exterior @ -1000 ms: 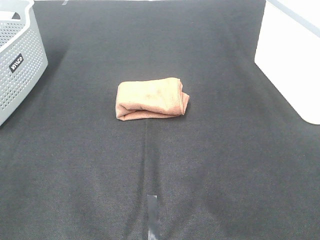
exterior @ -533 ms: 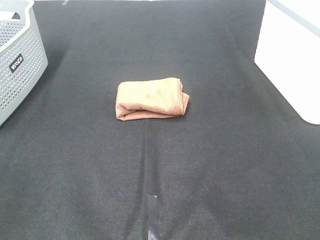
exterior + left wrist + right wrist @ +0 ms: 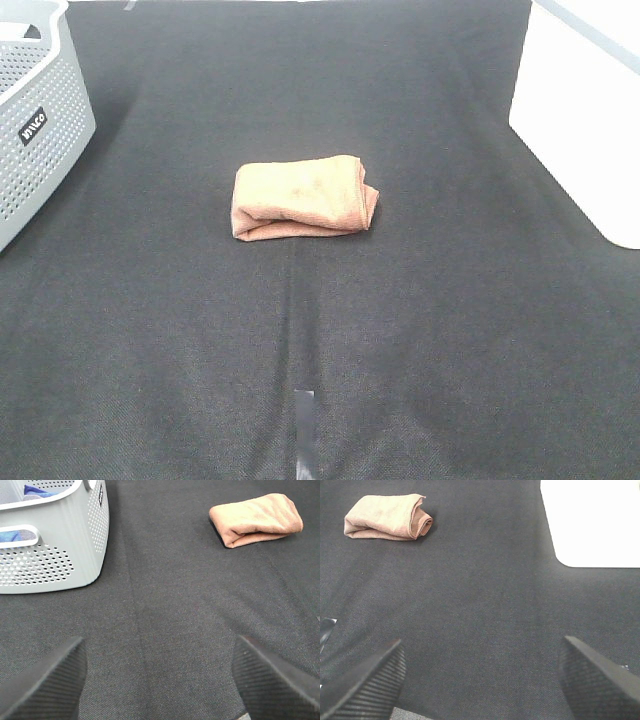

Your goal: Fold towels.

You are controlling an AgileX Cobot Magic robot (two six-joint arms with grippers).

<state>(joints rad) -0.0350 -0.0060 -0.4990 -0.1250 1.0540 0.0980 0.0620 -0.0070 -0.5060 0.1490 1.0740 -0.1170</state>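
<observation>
Black mat (image 3: 450,330) | towel (image 3: 303,197) folded, centre | left claw (image 3: 157,680), right claw (image 3: 480,680) released, empty

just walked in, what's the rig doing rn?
Nothing is being handled. The towel lies folded into a small bundle mid-table on the dark cloth, untouched. The left gripper and right gripper are both open and empty, well short of it. The grey basket sits at the far left, the white bin at the right.
</observation>
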